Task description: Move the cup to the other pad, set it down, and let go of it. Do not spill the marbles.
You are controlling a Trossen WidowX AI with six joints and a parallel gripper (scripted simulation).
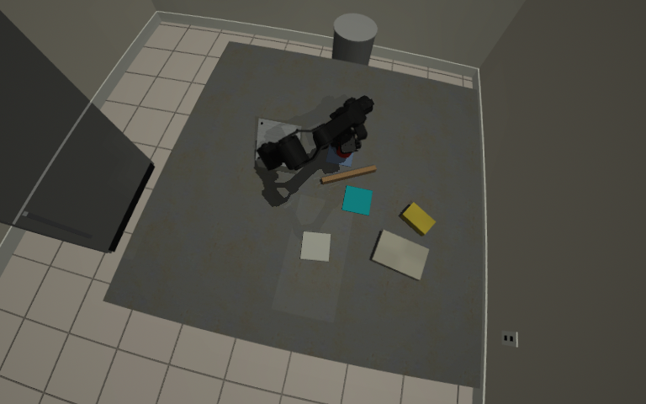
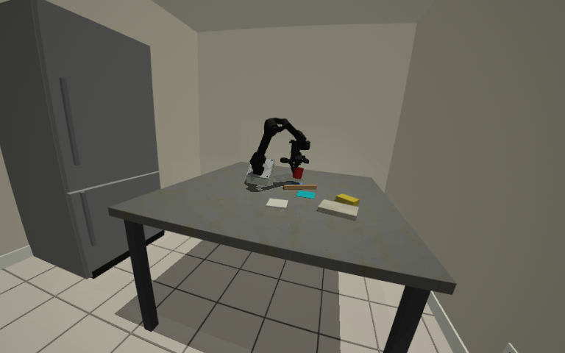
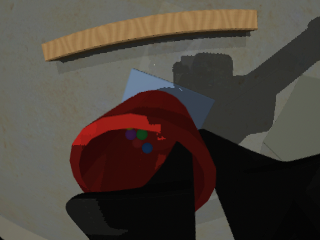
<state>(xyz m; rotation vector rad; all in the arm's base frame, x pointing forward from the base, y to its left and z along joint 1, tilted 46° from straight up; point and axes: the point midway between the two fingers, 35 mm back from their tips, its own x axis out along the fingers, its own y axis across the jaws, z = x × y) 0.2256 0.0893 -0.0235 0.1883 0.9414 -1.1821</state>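
The red cup (image 1: 342, 153) (image 2: 298, 173) (image 3: 125, 165) is in the air, slightly tilted, above the blue pad (image 1: 336, 158) (image 3: 145, 82). My gripper (image 2: 294, 168) (image 3: 192, 136) is shut on the cup's wall, with one finger inside the cup and the other outside. Several marbles (image 3: 142, 134) lie at the bottom inside the cup. The cyan pad (image 1: 357, 200) (image 2: 305, 194) lies flat beyond the wooden bar. A white square (image 1: 315, 246) (image 2: 276, 203) also lies flat on the table. The fingers hide part of the cup in the wrist view.
A low wooden bar (image 1: 348, 174) (image 2: 299, 187) (image 3: 155, 27) lies between the blue and cyan pads. A yellow block (image 1: 419, 218) (image 2: 347, 199) and a cream block (image 1: 400, 254) (image 2: 338, 209) lie to the right of the white square. The arm's base stands to the left of the blue pad.
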